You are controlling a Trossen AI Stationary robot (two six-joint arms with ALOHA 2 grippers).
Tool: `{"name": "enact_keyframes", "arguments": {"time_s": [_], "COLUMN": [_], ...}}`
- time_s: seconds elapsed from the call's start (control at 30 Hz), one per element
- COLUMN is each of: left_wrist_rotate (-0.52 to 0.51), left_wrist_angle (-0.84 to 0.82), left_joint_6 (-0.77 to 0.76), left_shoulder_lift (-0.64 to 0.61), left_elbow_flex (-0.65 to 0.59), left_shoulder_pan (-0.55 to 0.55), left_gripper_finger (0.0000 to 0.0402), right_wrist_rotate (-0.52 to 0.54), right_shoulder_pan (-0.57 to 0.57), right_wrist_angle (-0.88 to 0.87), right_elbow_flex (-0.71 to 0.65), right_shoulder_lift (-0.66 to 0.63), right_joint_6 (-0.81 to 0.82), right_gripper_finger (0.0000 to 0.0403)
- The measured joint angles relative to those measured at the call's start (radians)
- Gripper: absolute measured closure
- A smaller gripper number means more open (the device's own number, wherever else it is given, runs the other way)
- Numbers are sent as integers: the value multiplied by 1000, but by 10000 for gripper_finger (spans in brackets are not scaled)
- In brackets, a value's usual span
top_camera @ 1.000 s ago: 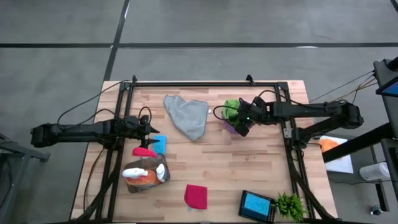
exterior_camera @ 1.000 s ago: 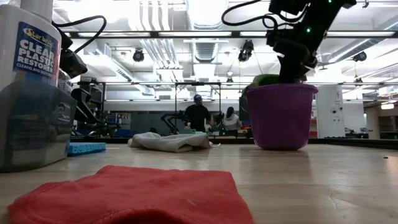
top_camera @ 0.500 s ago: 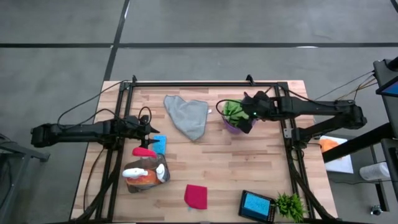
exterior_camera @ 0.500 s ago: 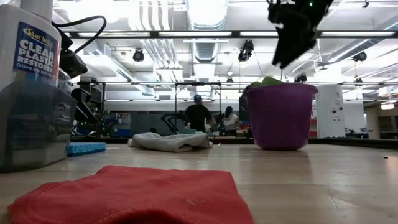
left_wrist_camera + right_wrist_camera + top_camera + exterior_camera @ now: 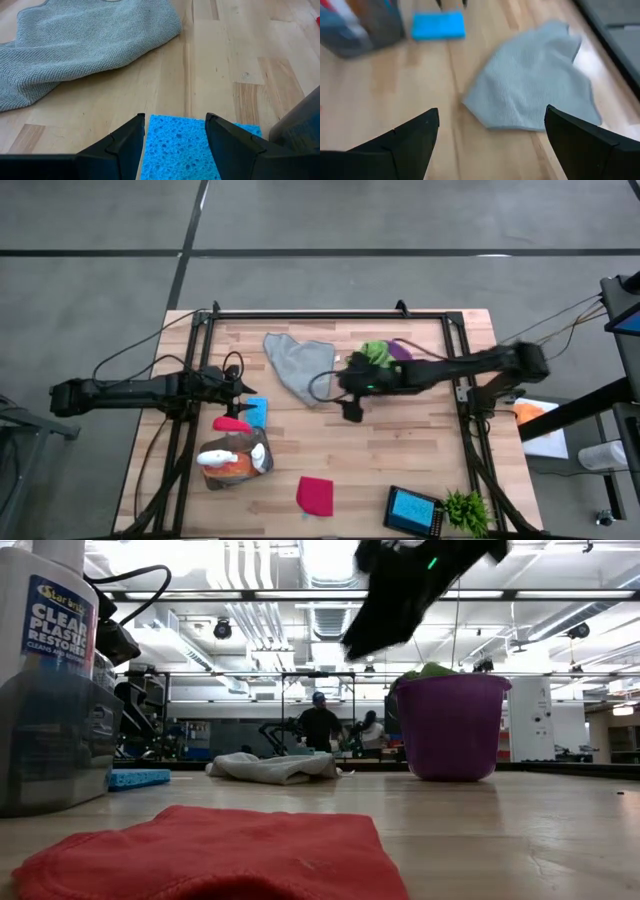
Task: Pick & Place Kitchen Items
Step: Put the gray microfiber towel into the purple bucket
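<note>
While our right gripper hangs above the tabletop with its fingers spread wide and nothing between them, we list the items as they lie. Grey cloth: crumpled flat, just beside the right gripper. Green cloth: in the purple bucket, bulging over its rim. Blue sponge: flat on the tabletop, with our left gripper low over it, fingers parted to either side of its near edge; we cannot tell whether they touch it. Red cloth: folded, near the front edge. Orange spray bottle: lying in a clear bin with a small white bottle. Second blue sponge: on a dark tray. Small leafy plant: front right corner.
</note>
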Motion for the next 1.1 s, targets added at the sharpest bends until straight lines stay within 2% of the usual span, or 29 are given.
{"name": "enact_keyframes", "arguments": {"time_s": [0.27,0.6,0.8,1.1], "left_wrist_rotate": [0,0,0,0], "left_wrist_angle": [-1,-1,-5,-5], "left_joint_6": [0,0,0,0], "left_shoulder_lift": [0,0,0,0], "left_elbow_flex": [0,0,0,0], "left_shoulder_pan": [0,0,0,0], "left_gripper_finger": [187,187,187,187], "right_wrist_rotate": [-66,-78,-95,-119], "right_shoulder_pan": [-59,-110,-126,-124], "right_wrist_angle": [-26,-257,-293,-294], "right_elbow_flex": [192,500,556,551], "right_shoulder_lift": [302,566,647,655], "right_joint_6": [-57,-107,-108,-104], "right_gripper_finger": [48,48,48,48]}}
